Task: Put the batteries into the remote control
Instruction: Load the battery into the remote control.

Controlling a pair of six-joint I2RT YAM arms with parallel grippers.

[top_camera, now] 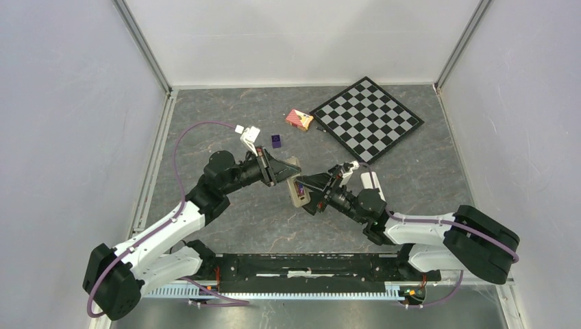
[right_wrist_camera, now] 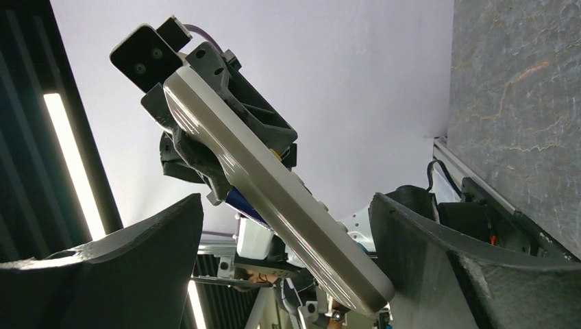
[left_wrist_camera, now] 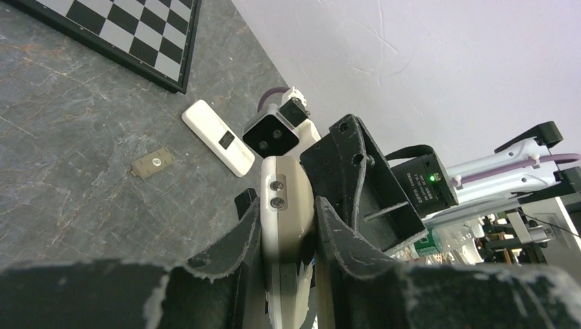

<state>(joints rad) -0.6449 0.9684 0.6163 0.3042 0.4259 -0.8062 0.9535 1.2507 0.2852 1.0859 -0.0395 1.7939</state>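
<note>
Clenched on the slim cream plastic remote control (left_wrist_camera: 286, 212), the left jaws hold it raised off the grey stone-patterned counter (left_wrist_camera: 82, 205), evidently to present its battery bay. The right jaws are spread wide and released, the remote's free end between them. One dark purple-blue cylindrical battery (right_wrist_camera: 243, 201), just beside the left jaws, sticks up out of the bay.

Left end effector (left_wrist_camera: 288, 229) clamped, right end effector (right_wrist_camera: 288, 247) spread

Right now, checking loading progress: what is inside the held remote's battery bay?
From above, the remote control in the left jaws shows something purple-blue in its open bay, likely a battery. How many, or whether seated, is too small to tell.
</note>
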